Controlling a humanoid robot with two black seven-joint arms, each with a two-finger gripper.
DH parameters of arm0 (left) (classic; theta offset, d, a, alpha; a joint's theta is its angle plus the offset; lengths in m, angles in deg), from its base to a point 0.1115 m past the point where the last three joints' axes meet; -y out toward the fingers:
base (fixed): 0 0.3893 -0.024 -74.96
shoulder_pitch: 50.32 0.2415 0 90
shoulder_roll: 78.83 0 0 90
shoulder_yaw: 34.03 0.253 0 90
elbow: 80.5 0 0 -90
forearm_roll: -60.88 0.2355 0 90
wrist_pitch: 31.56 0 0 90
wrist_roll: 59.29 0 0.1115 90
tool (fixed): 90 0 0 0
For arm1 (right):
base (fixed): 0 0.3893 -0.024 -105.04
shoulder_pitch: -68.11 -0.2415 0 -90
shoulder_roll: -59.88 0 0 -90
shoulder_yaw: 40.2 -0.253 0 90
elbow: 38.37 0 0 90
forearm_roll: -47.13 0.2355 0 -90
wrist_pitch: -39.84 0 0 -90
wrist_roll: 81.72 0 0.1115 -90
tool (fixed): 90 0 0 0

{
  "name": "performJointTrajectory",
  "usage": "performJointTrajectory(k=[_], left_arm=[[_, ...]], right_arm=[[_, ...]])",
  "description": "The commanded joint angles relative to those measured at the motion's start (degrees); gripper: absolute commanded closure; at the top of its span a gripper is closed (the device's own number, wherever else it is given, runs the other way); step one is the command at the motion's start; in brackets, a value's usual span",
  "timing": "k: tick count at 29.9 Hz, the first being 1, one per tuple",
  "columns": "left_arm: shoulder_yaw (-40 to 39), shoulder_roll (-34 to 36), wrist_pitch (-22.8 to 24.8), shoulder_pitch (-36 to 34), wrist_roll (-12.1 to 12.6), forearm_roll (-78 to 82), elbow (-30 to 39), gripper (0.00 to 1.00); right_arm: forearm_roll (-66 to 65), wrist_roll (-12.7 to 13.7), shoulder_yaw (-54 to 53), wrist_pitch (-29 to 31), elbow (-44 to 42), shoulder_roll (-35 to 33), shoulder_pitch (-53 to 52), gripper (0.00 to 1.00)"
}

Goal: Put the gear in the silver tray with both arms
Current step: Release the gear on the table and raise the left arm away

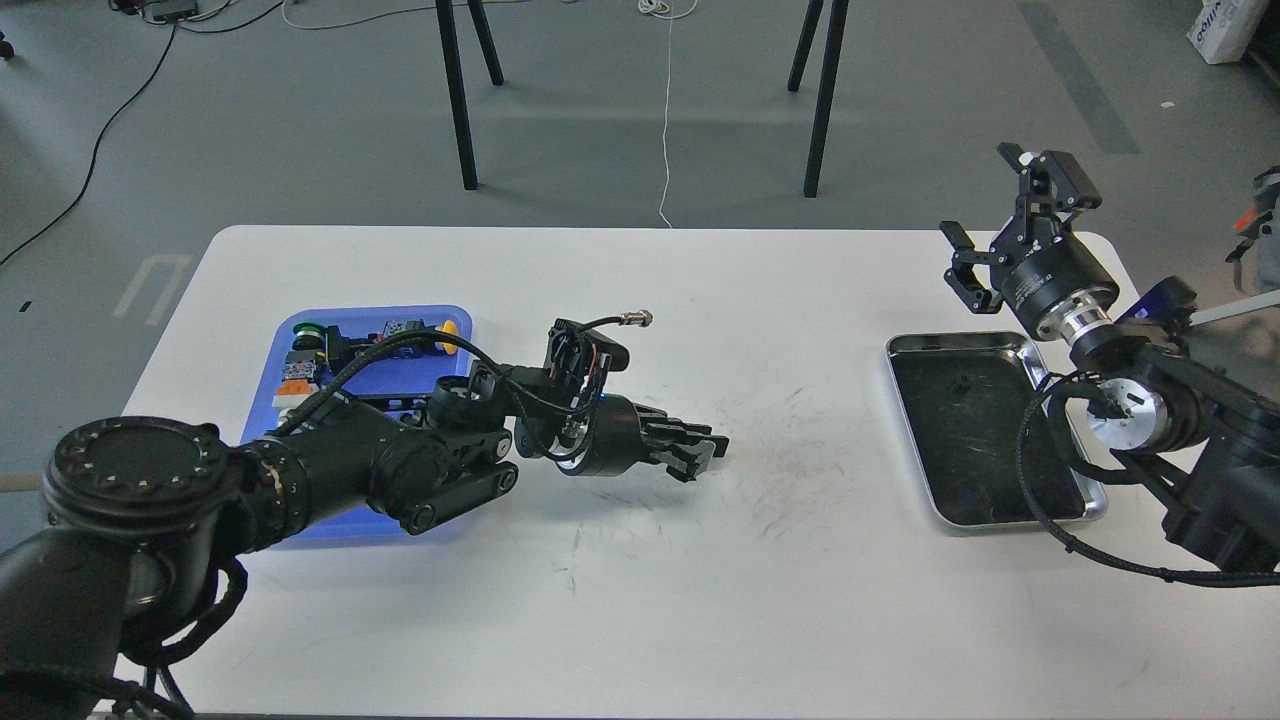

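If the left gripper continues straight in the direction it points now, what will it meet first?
The left gripper points right and slightly down, low over the bare white table. It would probably touch the scuffed tabletop first; if it stays above it, the silver tray lies farther along. Its height is hard to judge.

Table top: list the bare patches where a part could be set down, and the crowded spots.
Free: the white table between the left gripper and the silver tray; the far strip behind both trays; the near edge. The silver tray's bottom is nearly bare. Crowded: the blue tray, full of parts and overlapped by the left arm; the right arm overhangs the silver tray's right rim.
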Motion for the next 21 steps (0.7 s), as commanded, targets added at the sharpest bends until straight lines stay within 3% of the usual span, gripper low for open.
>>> performJointTrajectory(k=[1,3,8,12,19,21], left_arm=[[-0.04,0.0,0.17,-0.15,0.0,-0.32,0.0,0.66],[-0.3,0.0,0.43,-0.23,0.0,-0.85,0.18,0.58],[-0.39,0.0,1.05,-3.39,0.0,-5.85,0.79,0.5],[-0.74,0.0,1.05,-6.9,0.0,-10.68,0.71,0.38],[-1.62,0.0,1.14,-10.08,0.0,-20.44,-0.35,0.28],[-3.02,0.0,0.96,-10.52,0.0,-24.12,-1.31,0.19]], right_arm=[[0.0,0.05,0.0,0.03,-0.09,0.07,-0.18,0.02],[0.0,0.05,0.0,0.03,-0.09,0.07,-0.18,0.02],[0.0,0.05,0.08,0.03,-0.09,0.07,0.17,0.02],[0.0,0.05,0.79,0.03,-0.09,0.07,0.17,0.02],[-1.67,0.05,2.45,0.12,-0.7,-0.02,0.09,0.02],[-2.89,-0.04,3.24,0.38,-0.61,-0.02,0.17,0.02]])
